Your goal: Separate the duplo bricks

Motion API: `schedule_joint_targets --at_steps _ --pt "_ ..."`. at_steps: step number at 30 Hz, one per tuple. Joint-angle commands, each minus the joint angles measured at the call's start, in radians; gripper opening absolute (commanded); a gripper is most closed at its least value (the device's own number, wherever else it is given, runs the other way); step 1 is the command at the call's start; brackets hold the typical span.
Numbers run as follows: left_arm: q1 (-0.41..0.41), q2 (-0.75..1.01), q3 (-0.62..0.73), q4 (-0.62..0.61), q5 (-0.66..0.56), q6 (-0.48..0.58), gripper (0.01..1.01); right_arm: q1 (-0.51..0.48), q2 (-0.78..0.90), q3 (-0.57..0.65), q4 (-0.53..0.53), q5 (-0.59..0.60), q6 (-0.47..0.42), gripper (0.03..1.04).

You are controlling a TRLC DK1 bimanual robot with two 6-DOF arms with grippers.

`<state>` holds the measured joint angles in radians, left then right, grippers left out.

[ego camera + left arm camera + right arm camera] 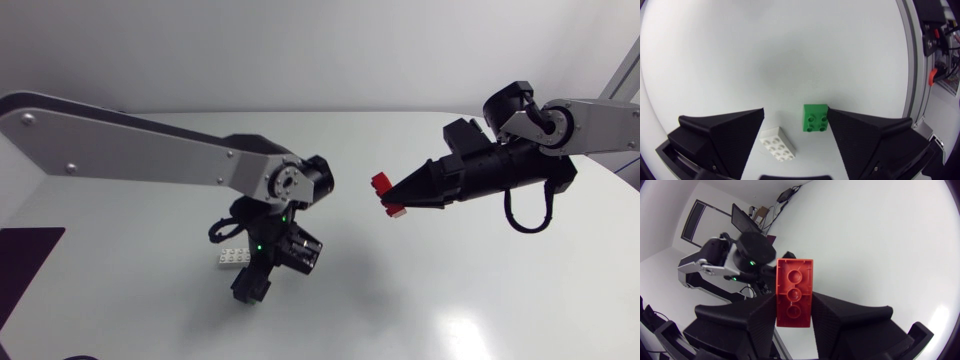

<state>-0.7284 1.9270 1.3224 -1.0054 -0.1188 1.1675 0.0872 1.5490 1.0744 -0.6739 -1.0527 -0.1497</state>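
Separation scene: one piece aloft, two down

Glossy white table fills the head view, both arms over it. Left arm, with silver-grey links and black joints, comes in from its side and bends down near the table's middle. Right arm, same build, comes in from the other side and points toward the left arm, well apart from it.

Left gripper, matte black with two broad wedge fingers, hangs just over the table with its fingers spread wide and gripping nothing. Right gripper is raised above the table and clamped on a red rectangular plastic duplo brick. Both fingers press the brick's long sides, and its hollow underside faces the wrist camera (three round tubes show inside). In the head view the red duplo brick sticks out past the fingertips, clear of the table, between the two arms.

A white rectangular plastic duplo brick, eight studs up, lies flat on the table near one finger of the left gripper. In the head view it peeks out beside that gripper. A green square plastic duplo brick, four studs up, lies flat between the open fingers, close against the other finger. Cannot tell if it touches that finger. Green and white bricks are near each other but not joined.
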Motion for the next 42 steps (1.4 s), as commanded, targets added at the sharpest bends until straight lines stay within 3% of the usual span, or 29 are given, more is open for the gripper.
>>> schedule_joint_targets --at_steps 1,4,12,16,21,29,35,42 --pt "0.055 -0.074 0.089 -0.027 0.074 -0.037 0.957 0.013 -0.001 -0.019 0.011 0.023 0.016 0.20" --pt "0.121 -0.118 0.139 -0.004 0.212 -0.103 0.961 0.020 0.000 -0.007 0.031 0.043 0.039 0.20" --pt "0.239 -0.198 0.121 0.222 0.588 -0.390 0.959 0.094 -0.004 -0.007 0.102 0.056 0.122 0.20" --pt "0.293 -0.189 0.124 0.246 0.797 -0.506 0.961 0.100 -0.087 -0.054 0.214 0.048 0.214 0.20" --pt "0.365 -0.174 0.149 0.271 1.048 -0.628 0.957 0.062 -0.188 -0.110 0.275 -0.023 0.246 0.20" --pt "0.359 -0.158 0.153 0.346 1.242 -0.750 0.926 0.022 -0.233 -0.168 0.373 -0.116 0.300 0.20" --pt "0.299 -0.161 0.141 0.464 1.252 -0.842 0.926 0.022 -0.216 -0.169 0.499 -0.162 0.434 0.20" --pt "0.284 -0.155 0.135 0.637 1.297 -0.996 0.910 0.022 -0.185 -0.174 0.577 -0.208 0.501 0.20"
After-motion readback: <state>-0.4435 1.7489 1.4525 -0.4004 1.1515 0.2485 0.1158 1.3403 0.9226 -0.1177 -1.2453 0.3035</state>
